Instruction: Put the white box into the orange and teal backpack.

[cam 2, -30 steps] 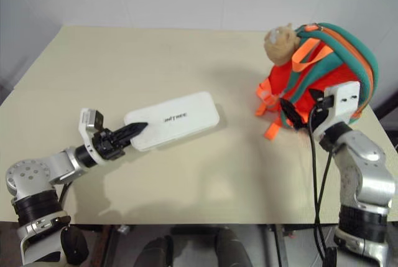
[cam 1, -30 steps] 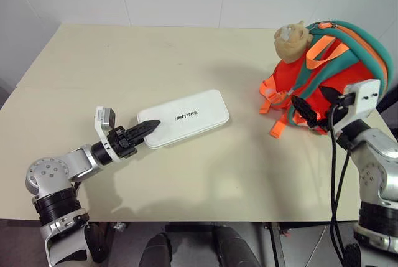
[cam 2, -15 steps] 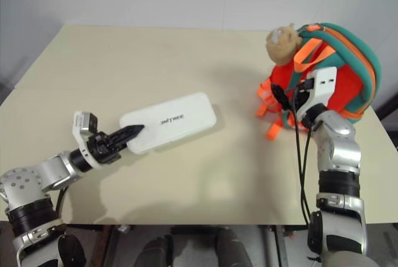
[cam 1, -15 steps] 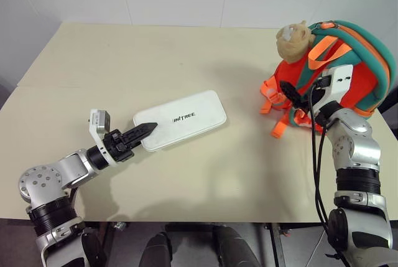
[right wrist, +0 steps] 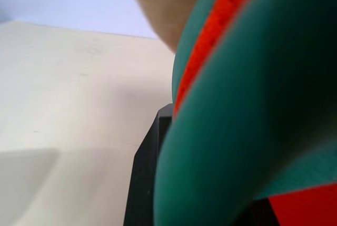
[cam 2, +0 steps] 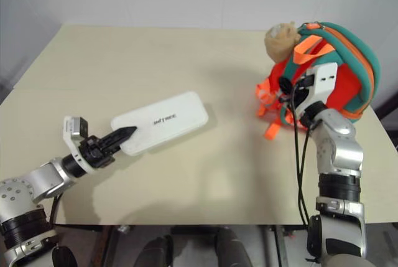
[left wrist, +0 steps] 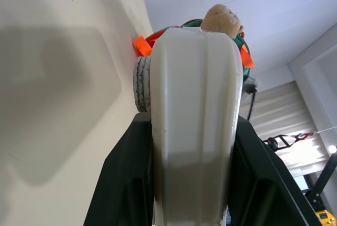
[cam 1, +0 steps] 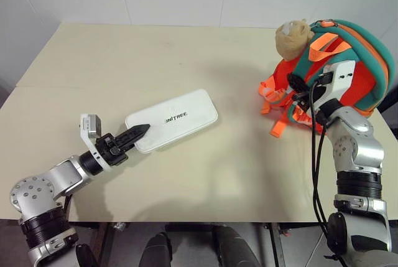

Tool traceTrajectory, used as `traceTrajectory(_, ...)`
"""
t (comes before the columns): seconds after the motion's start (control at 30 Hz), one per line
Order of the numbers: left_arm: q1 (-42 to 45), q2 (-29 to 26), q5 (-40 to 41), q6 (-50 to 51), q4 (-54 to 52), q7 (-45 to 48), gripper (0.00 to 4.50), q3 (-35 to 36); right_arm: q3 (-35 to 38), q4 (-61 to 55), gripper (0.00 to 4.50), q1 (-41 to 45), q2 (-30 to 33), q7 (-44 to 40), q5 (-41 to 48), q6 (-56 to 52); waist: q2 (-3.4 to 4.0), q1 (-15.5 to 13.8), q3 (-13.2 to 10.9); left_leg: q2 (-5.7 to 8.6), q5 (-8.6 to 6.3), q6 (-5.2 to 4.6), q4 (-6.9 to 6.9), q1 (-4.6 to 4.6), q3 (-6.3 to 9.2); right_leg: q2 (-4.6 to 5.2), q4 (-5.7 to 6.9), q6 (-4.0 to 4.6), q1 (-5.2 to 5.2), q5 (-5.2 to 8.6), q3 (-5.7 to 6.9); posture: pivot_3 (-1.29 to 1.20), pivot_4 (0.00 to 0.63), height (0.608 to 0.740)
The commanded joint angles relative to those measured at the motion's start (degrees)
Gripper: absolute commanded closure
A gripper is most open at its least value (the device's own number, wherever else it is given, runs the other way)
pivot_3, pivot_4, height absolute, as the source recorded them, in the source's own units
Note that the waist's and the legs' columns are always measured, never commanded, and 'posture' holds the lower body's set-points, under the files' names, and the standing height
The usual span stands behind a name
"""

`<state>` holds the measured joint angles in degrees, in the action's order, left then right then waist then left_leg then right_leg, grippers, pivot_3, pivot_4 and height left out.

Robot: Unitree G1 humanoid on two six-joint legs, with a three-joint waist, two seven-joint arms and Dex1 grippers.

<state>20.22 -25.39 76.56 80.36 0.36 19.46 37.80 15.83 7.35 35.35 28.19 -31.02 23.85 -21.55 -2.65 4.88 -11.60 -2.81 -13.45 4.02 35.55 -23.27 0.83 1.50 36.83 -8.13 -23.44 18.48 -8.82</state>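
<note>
The white box is held a little above the table with its dark lettering up. My left gripper is shut on its near left end; in the left wrist view the white box is clamped between the black fingers. The orange and teal backpack stands upright at the table's right edge, with a tan plush head at its top. My right gripper is at the backpack's front, shut on a teal strap that runs beside one black finger.
The beige table stretches wide between box and backpack. Loose orange webbing straps hang from the backpack's front onto the tabletop. A white wall stands behind the far edge.
The left gripper has drawn the white box a little to the left and nearer. The right gripper, open before, has moved across onto the backpack's front and shut on a teal strap.
</note>
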Motion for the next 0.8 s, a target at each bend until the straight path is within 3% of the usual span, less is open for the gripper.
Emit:
traceTrajectory(0.03, 0.8, -2.2, 1.7, -2.0, 0.6, 1.3, 3.21, -0.3, -0.6, -9.7, 4.5, -1.3, -0.6, -0.7, 4.8, -4.7, 0.0, 0.0, 0.0, 0.0, 0.0, 0.0, -0.02, 0.0, -0.01, 0.0, -0.01, 0.0, 0.0, 0.0, 0.0, 0.0, 0.15, 0.74)
traceTrajectory(0.3, 2.7, -8.3, -1.9, -5.5, 6.8, 6.3, 3.21, -2.7, -5.0, -28.5, 4.5, -5.0, -1.0, -2.2, 16.0, -17.0, 0.01, 0.0, 0.0, -0.01, 0.01, 0.02, -0.22, -0.01, -0.01, -0.01, -0.03, 0.1, -0.13, 0.06, 0.01, 0.0, 0.15, 0.74)
traceTrajectory(0.5, 4.6, -10.9, -4.5, -7.3, 10.1, 9.6, 3.21, -4.4, -6.7, -36.0, 4.5, -2.2, 0.6, -4.0, 24.2, -22.7, 0.01, 0.0, 0.0, -0.03, 0.0, 0.02, -0.42, -0.04, -0.01, 0.0, -0.22, 0.16, -0.17, 0.09, 0.04, 0.0, 0.15, 0.74)
traceTrajectory(0.8, 5.6, -13.7, -7.2, -8.1, 12.6, 13.5, 3.21, -5.4, -6.4, -43.6, 4.5, 0.2, 8.6, -11.2, 40.7, -29.7, 0.01, -0.2, 0.0, -0.1, -0.07, 0.05, -0.53, -0.19, 0.04, 0.02, -0.39, 0.25, -0.25, 0.17, 0.16, 0.0, 0.15, 0.74)
